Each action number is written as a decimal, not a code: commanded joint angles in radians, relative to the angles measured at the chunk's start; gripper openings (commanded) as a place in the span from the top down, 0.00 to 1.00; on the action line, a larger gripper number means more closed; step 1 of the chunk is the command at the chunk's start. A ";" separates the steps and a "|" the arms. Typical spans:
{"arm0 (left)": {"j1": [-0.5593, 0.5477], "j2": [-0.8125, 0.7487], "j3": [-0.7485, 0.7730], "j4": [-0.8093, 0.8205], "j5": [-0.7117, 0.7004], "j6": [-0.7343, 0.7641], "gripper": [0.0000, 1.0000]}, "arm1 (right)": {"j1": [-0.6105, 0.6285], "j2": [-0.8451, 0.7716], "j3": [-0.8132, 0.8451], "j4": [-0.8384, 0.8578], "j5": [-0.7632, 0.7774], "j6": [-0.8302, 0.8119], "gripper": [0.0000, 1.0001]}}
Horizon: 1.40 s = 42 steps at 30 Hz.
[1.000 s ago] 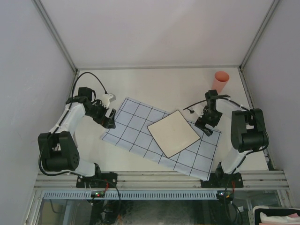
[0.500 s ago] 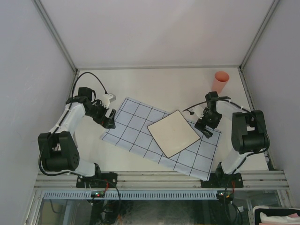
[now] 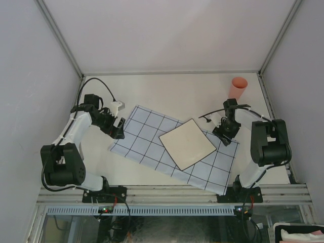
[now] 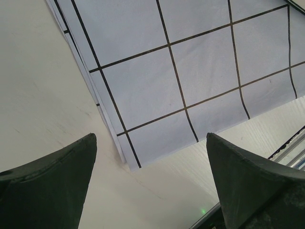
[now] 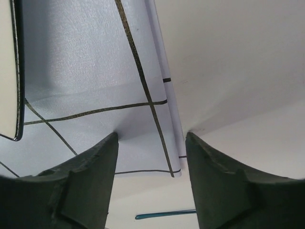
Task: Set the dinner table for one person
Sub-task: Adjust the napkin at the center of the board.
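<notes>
At the right edge of the cloth, the right gripper stands partly open, with its fingertips down astride the rucked hem; no firm grip is visible. The left gripper is fully open over a left cloth corner and holds nothing. The table lies under the cloth, which bears a square plate. A pink cup stands at the far right.
</notes>
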 commanded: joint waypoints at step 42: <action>0.007 0.035 0.022 0.028 -0.008 -0.001 0.00 | -0.073 0.320 0.381 -0.002 0.090 -0.072 1.00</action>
